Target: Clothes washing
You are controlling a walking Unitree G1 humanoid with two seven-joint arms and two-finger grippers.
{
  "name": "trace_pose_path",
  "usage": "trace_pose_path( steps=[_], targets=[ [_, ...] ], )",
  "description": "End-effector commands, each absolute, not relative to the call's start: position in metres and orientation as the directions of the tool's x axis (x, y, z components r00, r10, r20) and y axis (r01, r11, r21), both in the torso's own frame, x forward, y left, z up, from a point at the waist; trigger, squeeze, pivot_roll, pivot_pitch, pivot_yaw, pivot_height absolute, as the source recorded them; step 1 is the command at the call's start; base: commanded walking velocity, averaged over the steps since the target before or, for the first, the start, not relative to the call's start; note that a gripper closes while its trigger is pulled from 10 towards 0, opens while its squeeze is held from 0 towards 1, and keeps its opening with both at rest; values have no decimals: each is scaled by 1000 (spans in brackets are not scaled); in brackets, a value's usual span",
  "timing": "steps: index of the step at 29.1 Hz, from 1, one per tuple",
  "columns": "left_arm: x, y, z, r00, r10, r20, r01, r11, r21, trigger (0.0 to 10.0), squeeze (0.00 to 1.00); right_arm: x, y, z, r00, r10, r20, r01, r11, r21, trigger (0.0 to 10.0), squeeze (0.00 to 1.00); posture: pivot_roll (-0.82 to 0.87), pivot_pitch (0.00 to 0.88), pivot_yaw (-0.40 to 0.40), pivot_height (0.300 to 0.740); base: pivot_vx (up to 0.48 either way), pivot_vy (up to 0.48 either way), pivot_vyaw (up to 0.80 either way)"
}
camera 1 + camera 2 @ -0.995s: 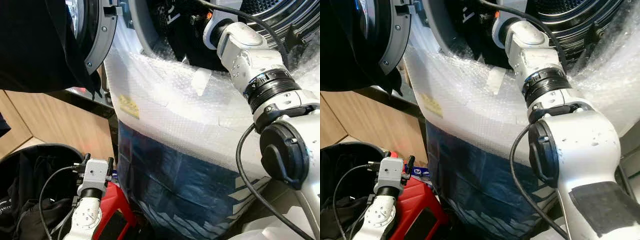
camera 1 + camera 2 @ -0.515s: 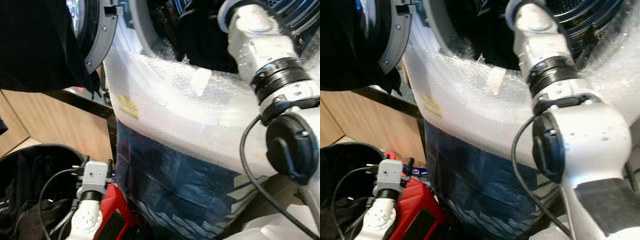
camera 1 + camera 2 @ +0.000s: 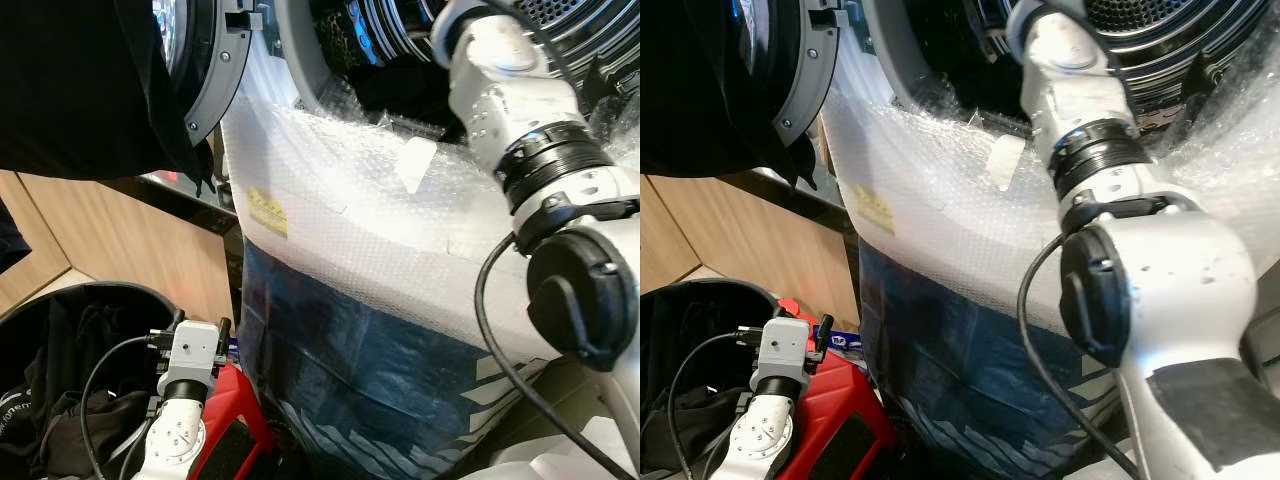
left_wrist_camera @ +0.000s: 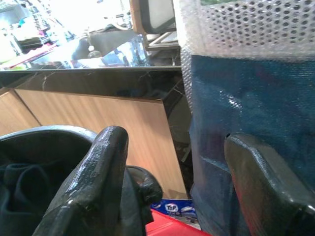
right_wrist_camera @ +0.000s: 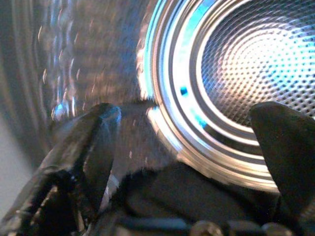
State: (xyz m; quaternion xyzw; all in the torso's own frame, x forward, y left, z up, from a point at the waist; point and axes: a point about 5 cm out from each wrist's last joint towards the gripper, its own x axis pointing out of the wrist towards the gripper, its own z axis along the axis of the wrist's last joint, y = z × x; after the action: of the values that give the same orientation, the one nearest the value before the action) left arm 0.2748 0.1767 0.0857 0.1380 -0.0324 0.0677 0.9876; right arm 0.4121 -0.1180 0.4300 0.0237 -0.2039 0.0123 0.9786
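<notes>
With the right gripper (image 5: pixel 182 142) spread empty inside the washer drum (image 5: pixel 236 64) over dark clothes (image 3: pixel 410 90), loading is judged underway; more laundry from the black basket (image 3: pixel 70 310) is called for, the left gripper (image 4: pixel 172 167) hanging open.

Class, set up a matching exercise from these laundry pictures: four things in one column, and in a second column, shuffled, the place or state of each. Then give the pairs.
Things
1. right gripper
2. left gripper
3. dark clothes
4. bubble wrap

Places or states
A. lying in the black basket
B. covering the washer's front
C. open, inside the drum
D. open, low beside the basket

Pairs: 1-C, 2-D, 3-A, 4-B
</notes>
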Motion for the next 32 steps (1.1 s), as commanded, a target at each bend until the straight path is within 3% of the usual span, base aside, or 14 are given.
trace_pose_path(
  steps=[1, 3, 4, 5, 6, 7, 13, 20, 23, 28, 31, 32],
  targets=[
    [277, 173, 91, 991, 101, 92, -123, 956, 268, 10000, 0, 407, -122, 443, 886, 18, 463, -62, 995, 80, 10000, 1000, 44, 25, -67, 740, 0, 0, 0],
    [277, 174, 91, 991, 102, 92, -123, 956, 265, 10000, 0, 404, -113, 448, 858, 112, 501, -166, 984, 64, 10000, 1000, 36, 28, -64, 740, 0, 0, 0],
    [277, 174, 91, 991, 101, 92, -122, 957, 265, 10000, 0, 404, -111, 448, 852, 133, 506, -183, 982, 51, 10000, 953, 35, 27, -62, 740, 0, 0, 0],
    [276, 173, 91, 991, 99, 91, -120, 957, 264, 10000, 0, 404, -110, 448, 846, 140, 514, -187, 982, 40, 10000, 525, 33, 34, -59, 740, 0, 0, 0],
    [276, 173, 91, 991, 96, 90, -117, 957, 264, 10000, 0, 403, -110, 448, 840, 148, 522, -192, 981, 30, 10000, 376, 32, 36, -59, 740, 0, 0, 0],
    [276, 172, 91, 992, 93, 89, -113, 958, 264, 10000, 0, 403, -109, 448, 834, 161, 527, -209, 977, 32, 10000, 0, 30, 36, -54, 740, 0, 0, 0],
    [276, 171, 90, 993, 78, 84, -98, 959, 267, 10000, 0, 404, -113, 440, 794, 234, 560, -395, 900, 184, 10000, 0, 22, 51, -49, 740, 0, 0, 0],
    [276, 170, 90, 994, 74, 81, -93, 959, 268, 10000, 0, 394, -111, 421, 659, 388, 645, -574, 813, 97, 10000, 0, 1, 63, -46, 740, 0, 0, 0],
    [277, 171, 91, 993, 79, 87, -100, 959, 266, 10000, 0, 371, -113, 410, 569, 380, 729, -697, 693, 183, 10000, 0, -4, 69, -37, 740, 0, 0, 0],
    [278, 171, 92, 993, 76, 88, -96, 960, 264, 10000, 0, 341, -105, 401, 453, 460, 764, -764, 642, 67, 10000, 0, -16, 73, -30, 740, 0, 0, 0],
    [278, 169, 93, 994, 65, 90, -87, 960, 266, 10000, 0, 296, -88, 362, 274, 630, 727, -903, 429, -31, 10000, 0, -15, 81, -32, 740, 0, 0, 0],
    [278, 170, 93, 994, 66, 91, -88, 960, 267, 10000, 0, 292, -83, 350, 280, 662, 695, -914, 406, -19, 10000, 0, -14, 82, -33, 740, 0, 0, 0]
  ],
)
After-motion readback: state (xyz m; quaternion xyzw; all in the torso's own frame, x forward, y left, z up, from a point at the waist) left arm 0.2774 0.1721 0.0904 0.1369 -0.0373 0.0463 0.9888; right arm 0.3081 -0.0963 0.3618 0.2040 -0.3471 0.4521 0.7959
